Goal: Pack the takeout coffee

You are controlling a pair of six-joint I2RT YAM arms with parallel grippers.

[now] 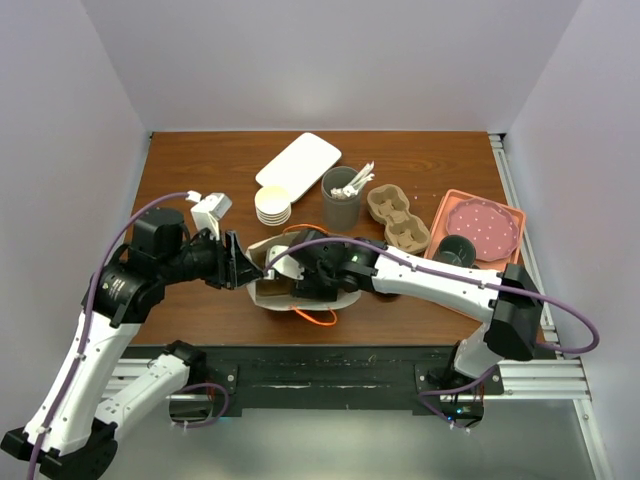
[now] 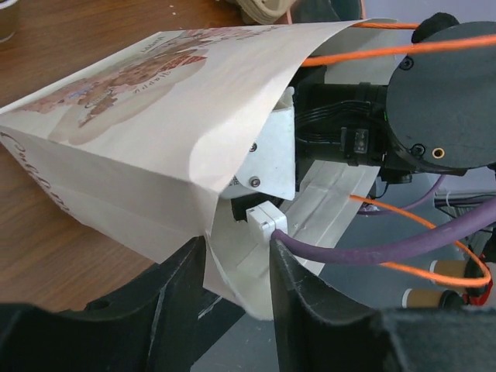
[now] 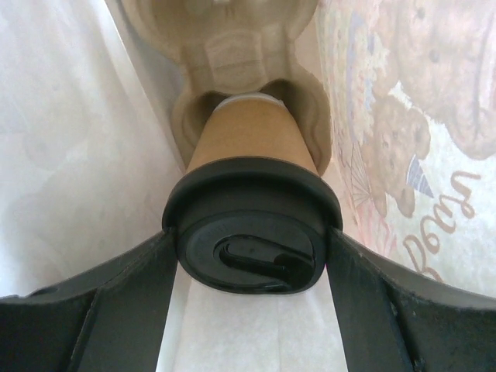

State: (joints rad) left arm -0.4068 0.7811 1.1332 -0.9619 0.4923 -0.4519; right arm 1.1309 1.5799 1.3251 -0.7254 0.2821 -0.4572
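Observation:
The takeout coffee [image 3: 249,232], a tan paper cup under a black lid, lies inside the paper bag [image 3: 70,116]. Its base is set in a pulp cup carrier [image 3: 232,46]. My right gripper [image 3: 249,240] is shut on it, a finger pressed against each side of the lid. From above, the bag [image 1: 272,292] stands upright in the middle of the table with the right gripper [image 1: 305,280] reaching into its mouth. My left gripper [image 2: 238,249] is open at the bag's [image 2: 155,116] rim. The paper edge sits loosely between its spread fingers.
Behind the bag stand a stack of lidless cream cups [image 1: 272,205], a white tray [image 1: 298,160], a dark grey cup of white utensils [image 1: 342,197] and a second pulp carrier [image 1: 398,220]. A pink tray [image 1: 480,225] and a black cup [image 1: 457,250] lie at the right. Orange bag handles [image 1: 318,318] trail near the front edge.

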